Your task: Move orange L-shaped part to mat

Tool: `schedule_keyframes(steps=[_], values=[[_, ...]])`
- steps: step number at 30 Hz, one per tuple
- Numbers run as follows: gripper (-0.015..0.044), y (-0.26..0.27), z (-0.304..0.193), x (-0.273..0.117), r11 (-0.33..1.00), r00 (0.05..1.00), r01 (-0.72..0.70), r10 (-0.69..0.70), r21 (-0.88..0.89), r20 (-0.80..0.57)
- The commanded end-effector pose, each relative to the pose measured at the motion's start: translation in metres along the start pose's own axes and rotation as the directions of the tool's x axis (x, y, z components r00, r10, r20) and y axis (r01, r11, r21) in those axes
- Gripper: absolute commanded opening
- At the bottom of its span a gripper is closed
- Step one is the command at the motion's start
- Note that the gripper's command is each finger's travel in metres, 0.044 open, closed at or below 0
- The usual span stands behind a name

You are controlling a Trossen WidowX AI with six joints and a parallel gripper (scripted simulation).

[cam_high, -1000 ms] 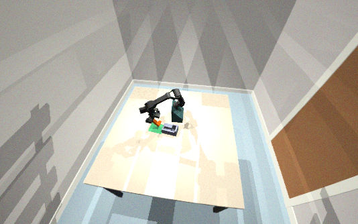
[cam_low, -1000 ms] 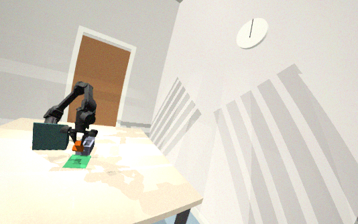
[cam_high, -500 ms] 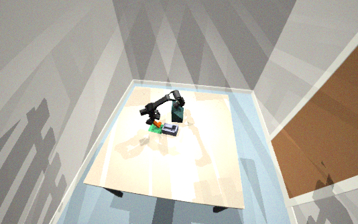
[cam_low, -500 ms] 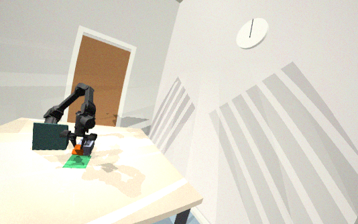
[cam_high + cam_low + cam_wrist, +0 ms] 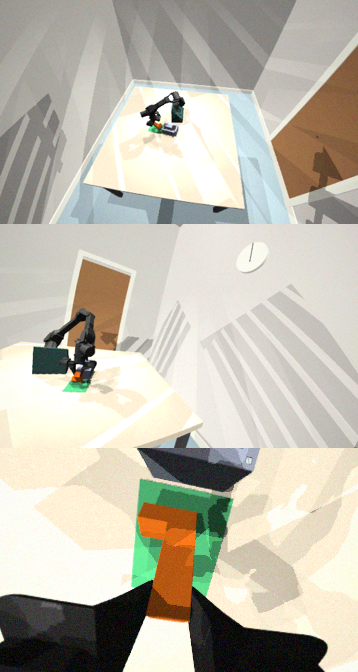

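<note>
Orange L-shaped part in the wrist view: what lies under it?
The flat green mat lies below the orange L-shaped part; the hand grips its straight end. Contact with the mat cannot be judged.

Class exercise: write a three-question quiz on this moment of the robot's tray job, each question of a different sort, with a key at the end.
1. True or false: the orange part lies in the tray pocket.
2. In the wrist view, the part shows over which surface? A) the door B) the green mat C) the dark box
3. Fill in: the gripper is shut on the part's ____ end, the one away from the L.

Key
1. False: it is out of the tray, pinched in the gripper.
2. B
3. straight
</note>
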State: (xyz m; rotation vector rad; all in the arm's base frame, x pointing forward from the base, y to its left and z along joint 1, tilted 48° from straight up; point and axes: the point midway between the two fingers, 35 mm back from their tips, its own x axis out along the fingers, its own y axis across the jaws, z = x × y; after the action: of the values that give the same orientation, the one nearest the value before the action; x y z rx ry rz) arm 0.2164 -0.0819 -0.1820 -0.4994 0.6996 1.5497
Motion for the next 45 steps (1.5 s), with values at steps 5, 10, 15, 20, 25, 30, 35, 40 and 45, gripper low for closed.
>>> schedule_keyframes(steps=[5, 10, 15, 20, 25, 30, 35, 40, 45], values=[[0.0000, 0.000, 0.000, 0.002, 1.000, 1.000, 0.004, -0.004, 0.004, 0.002], [0.0079, 0.000, 0.000, 0.001, 1.000, 1.000, 0.000, 0.000, 0.001, 0.001], [0.0210, 0.000, 0.000, 0.001, 1.000, 1.000, 0.000, 0.000, 0.001, 0.001], [0.0341, -0.002, -0.002, -0.030, 1.000, 1.000, 0.002, -0.002, 0.003, -0.002], [0.0400, 0.000, -0.001, -0.087, 1.000, 1.000, 0.003, -0.003, 0.006, -0.001], [0.0400, -0.002, -0.003, -0.084, 1.000, 1.000, 0.020, -0.020, 0.007, -0.010], [0.0400, -0.002, -0.003, -0.084, 1.000, 1.000, 0.020, -0.020, 0.007, -0.010], [0.0400, -0.002, -0.003, -0.084, 1.000, 1.000, 0.020, -0.020, 0.007, -0.010], [0.0400, -0.002, -0.003, -0.084, 1.000, 1.000, 0.020, -0.020, 0.007, -0.010]])
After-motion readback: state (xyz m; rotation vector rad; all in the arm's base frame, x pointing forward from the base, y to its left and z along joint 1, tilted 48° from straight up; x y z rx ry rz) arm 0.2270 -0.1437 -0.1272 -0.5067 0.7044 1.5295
